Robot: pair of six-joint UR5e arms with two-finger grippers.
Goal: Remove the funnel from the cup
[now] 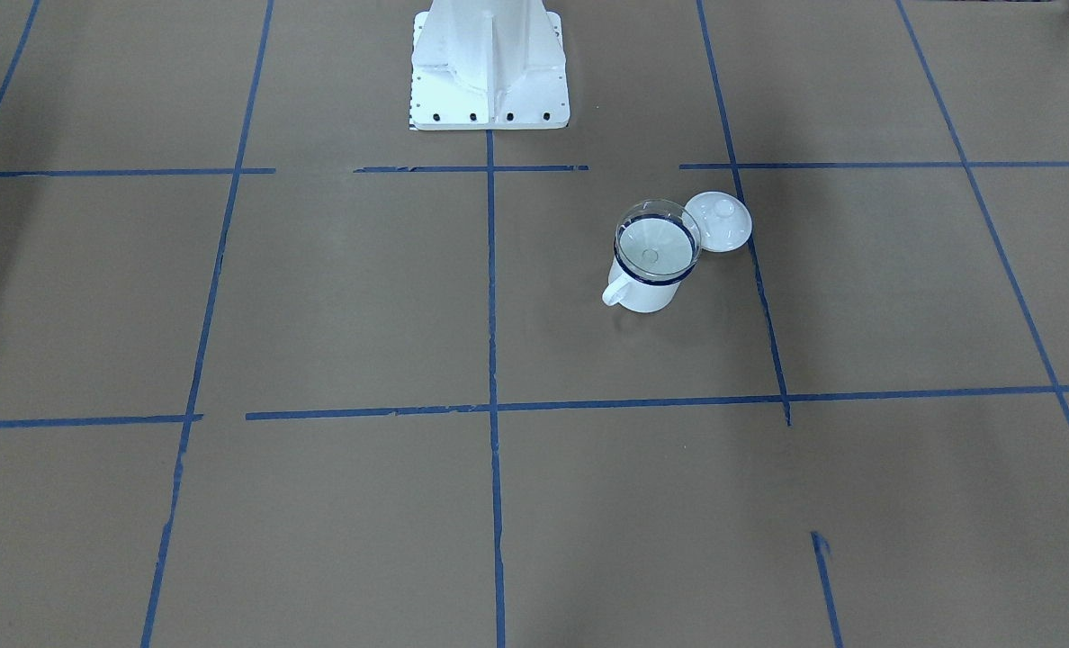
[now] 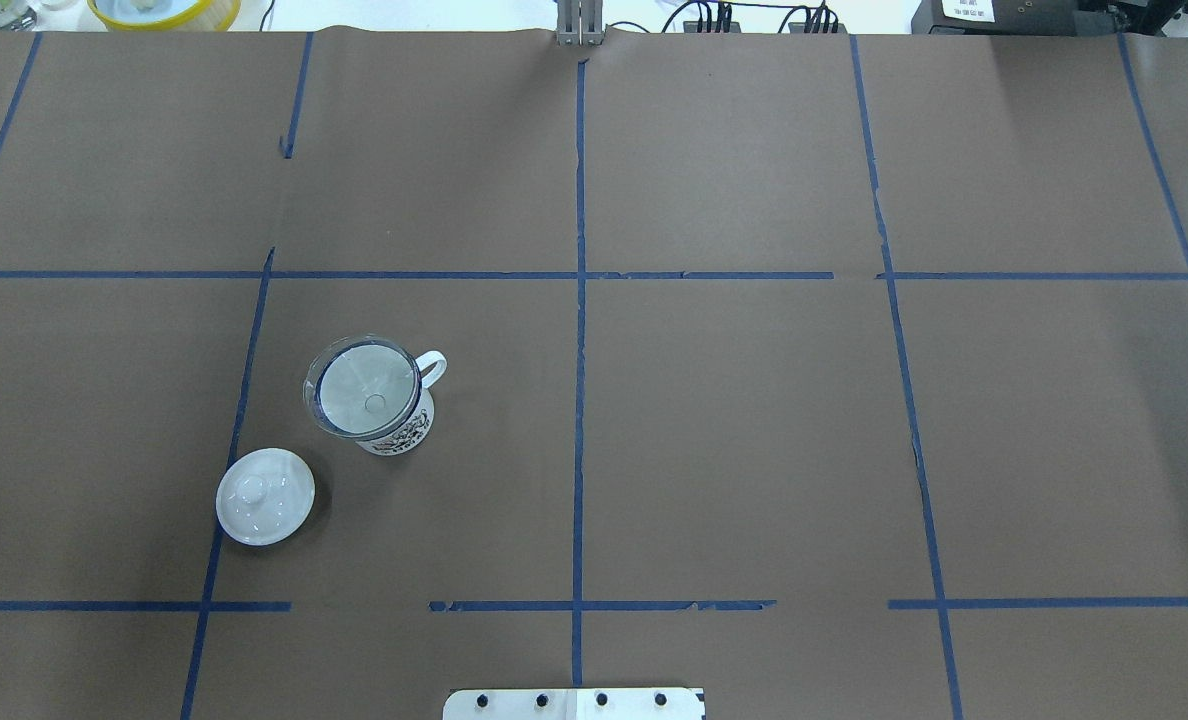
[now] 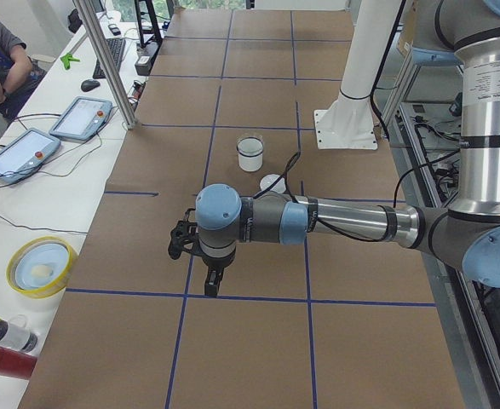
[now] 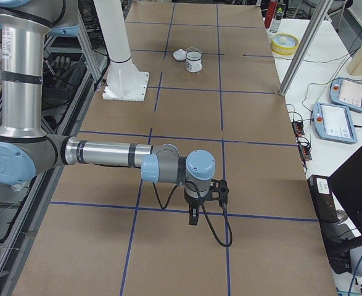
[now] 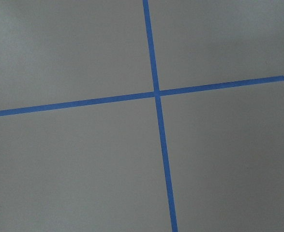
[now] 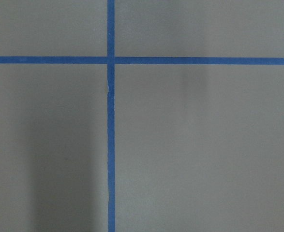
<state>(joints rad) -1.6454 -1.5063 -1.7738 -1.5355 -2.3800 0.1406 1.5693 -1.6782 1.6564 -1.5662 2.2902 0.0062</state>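
Table (image 2: 754, 450) of brown paper; over it the left gripper (image 3: 212, 288) and right gripper (image 4: 193, 219) hang well apart from the cup (image 2: 406, 430), and whether either is spread or pressed together cannot be told. The cup stands upright near the lid (image 2: 265, 497), funnel (image 2: 359, 385) seated in its mouth.

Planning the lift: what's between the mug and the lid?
Nothing: the overhead view shows bare brown paper between the enamel mug and the knobbed lid.

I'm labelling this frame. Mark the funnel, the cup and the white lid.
funnel (image 2: 364, 392): overhead exterior view, on its clear inner cone.
cup (image 2: 401, 434): overhead exterior view, on its patterned side wall.
white lid (image 2: 265, 497): overhead exterior view, on its top beside the knob.
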